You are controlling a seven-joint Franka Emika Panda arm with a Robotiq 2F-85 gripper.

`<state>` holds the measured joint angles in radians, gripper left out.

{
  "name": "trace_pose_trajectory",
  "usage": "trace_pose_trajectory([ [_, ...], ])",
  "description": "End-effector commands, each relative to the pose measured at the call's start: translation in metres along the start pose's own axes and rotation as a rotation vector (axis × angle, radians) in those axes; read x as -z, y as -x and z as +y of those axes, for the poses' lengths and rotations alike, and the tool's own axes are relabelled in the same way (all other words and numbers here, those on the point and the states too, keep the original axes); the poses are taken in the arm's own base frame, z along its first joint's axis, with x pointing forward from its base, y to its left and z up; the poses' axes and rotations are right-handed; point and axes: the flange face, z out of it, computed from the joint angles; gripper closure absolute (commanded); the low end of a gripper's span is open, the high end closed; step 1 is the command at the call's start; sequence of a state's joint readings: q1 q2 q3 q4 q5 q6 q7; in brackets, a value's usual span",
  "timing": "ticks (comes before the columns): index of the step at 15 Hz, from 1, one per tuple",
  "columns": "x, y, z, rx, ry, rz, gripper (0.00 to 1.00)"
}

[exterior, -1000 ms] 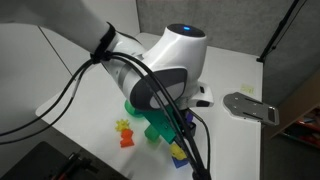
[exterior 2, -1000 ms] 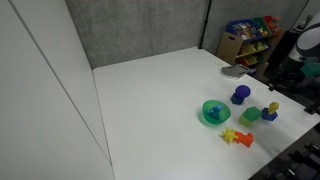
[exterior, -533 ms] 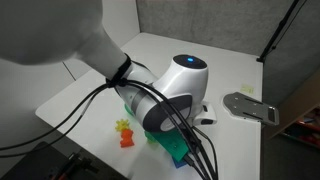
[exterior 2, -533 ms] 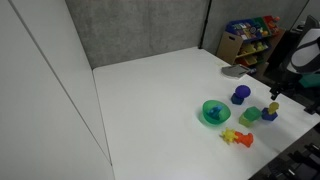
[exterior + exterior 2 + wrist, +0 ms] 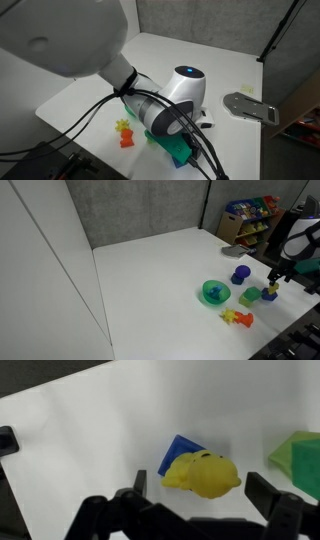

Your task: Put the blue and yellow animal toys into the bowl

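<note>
Resting on one blue cube (image 5: 178,452), one yellow toy (image 5: 202,473) (fingers (image 5: 264,490) apart).

Bowl (image 5: 216,292): we find it on the table (image 5: 150,270), left of the other things in an exterior view.
Rounded lump (image 5: 240,275): behind the bowl and to its right, apart from it.
Larger cube (image 5: 250,296): right of the bowl, near it.
Smaller cube (image 5: 178,455): just right of the larger cube.
Animal toy (image 5: 203,473): on the smaller cube.
2 small figures (image 5: 237,318): in front of the bowl, by the table's near edge.
Gripper (image 5: 275,277): just above the animal toy.
</note>
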<state>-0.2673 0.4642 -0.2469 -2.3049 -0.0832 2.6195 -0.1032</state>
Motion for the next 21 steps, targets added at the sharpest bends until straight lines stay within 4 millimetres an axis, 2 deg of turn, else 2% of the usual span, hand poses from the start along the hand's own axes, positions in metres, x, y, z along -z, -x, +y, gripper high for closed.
trace_pose_trajectory([
  [1, 0.000, -0.001, 0.000, 0.000, 0.000, 0.000, 0.00],
  [12, 0.001, -0.002, -0.001, -0.014, -0.042, 0.028, 0.00],
  [17, -0.005, -0.003, 0.000, -0.061, -0.048, 0.040, 0.00],
  [21, -0.014, -0.003, -0.001, -0.063, -0.053, 0.031, 0.43],
])
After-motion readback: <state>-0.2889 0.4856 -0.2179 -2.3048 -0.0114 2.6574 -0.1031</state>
